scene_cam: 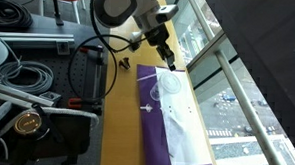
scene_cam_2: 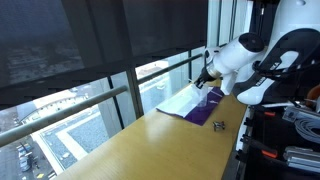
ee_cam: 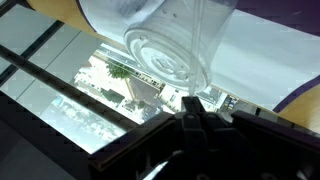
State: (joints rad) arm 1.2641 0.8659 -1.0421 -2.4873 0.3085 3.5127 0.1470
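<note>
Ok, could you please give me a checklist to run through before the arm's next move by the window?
1. Pincer shut: ok.
2. Clear plastic cup actually gripped: cannot tell; it sits just ahead of the fingertips in the wrist view.
3. Cup upright: cannot tell.
4. White sheet lying flat on the purple mat: ok.
5. Clearance to the window rail: cannot tell; the pincer looks close in both exterior views.
6. Small dark object on the wooden table, apart from the pincer: ok.
</note>
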